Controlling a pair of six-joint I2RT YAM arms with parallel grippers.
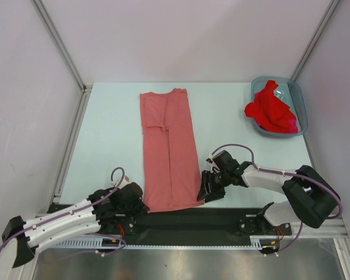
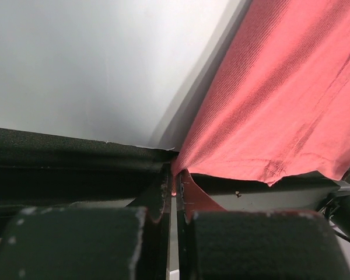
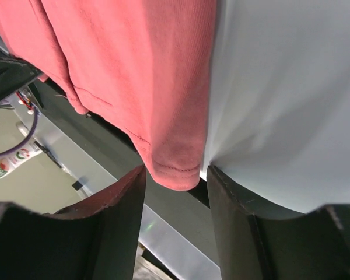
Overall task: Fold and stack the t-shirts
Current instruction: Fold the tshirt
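A salmon-pink t-shirt (image 1: 168, 149) lies folded into a long strip down the middle of the table. My left gripper (image 1: 137, 201) is shut on its near left hem corner (image 2: 189, 192); the cloth (image 2: 280, 105) stretches away from the jaws. My right gripper (image 1: 207, 188) is open, its fingers (image 3: 119, 204) either side of the near right hem corner (image 3: 175, 169), which hangs between them unclamped. Brighter red t-shirts (image 1: 271, 108) lie crumpled in the bin at the back right.
The translucent blue-grey bin (image 1: 299, 105) stands at the back right corner. A black strip (image 1: 221, 219) runs along the table's near edge by the arm bases. Metal frame rails (image 1: 73, 140) border the left and right sides.
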